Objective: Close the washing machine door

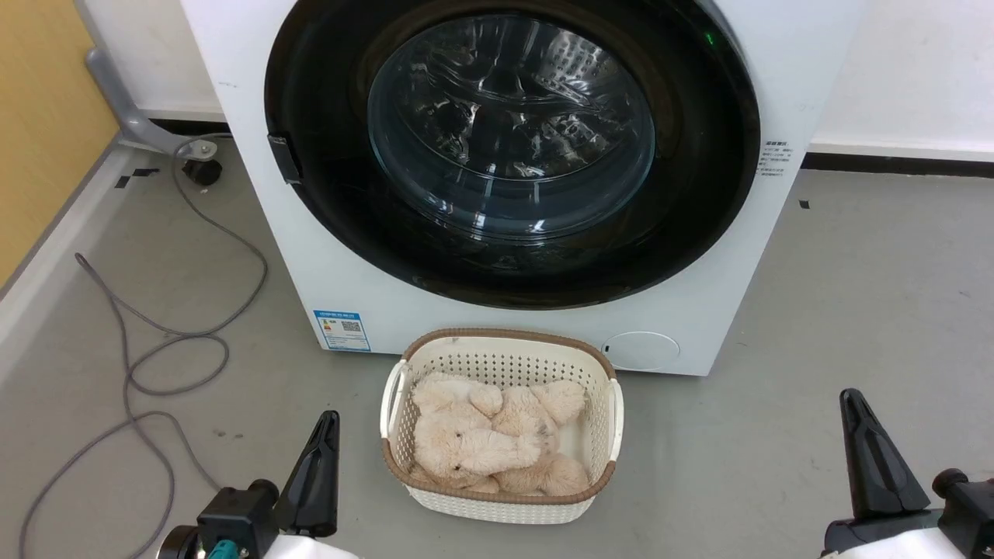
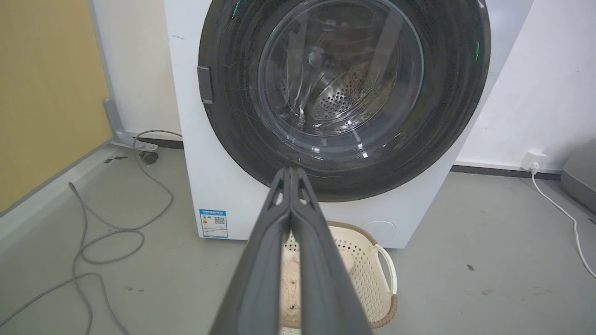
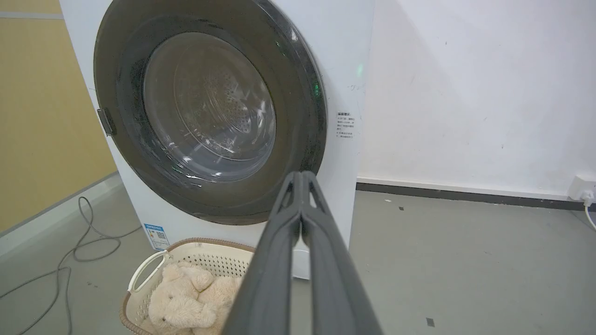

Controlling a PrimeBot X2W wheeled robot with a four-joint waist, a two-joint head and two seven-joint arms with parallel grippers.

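Observation:
The washing machine [image 1: 311,256] stands straight ahead, white, with a small blue label [image 1: 342,330] low on its front. Its round black washing machine door [image 1: 699,194] lies flat against the front, glossy side out, and the steel drum shows through the glass bowl [image 1: 509,132]. A small dark latch [image 1: 284,159] sits on the door's left rim. My left gripper [image 1: 329,421] hangs low at the left, shut and holding nothing, well short of the washer. My right gripper [image 1: 851,399] is low at the right, also shut and holding nothing. The door [image 2: 447,93] fills the top of the left wrist view.
A white-and-brown laundry basket [image 1: 602,373] with a beige plush toy [image 1: 481,442] sits on the floor right before the washer, between my grippers. A grey cable [image 1: 128,365] loops over the floor at the left. A white cord runs from a wall socket [image 2: 533,160] at the right.

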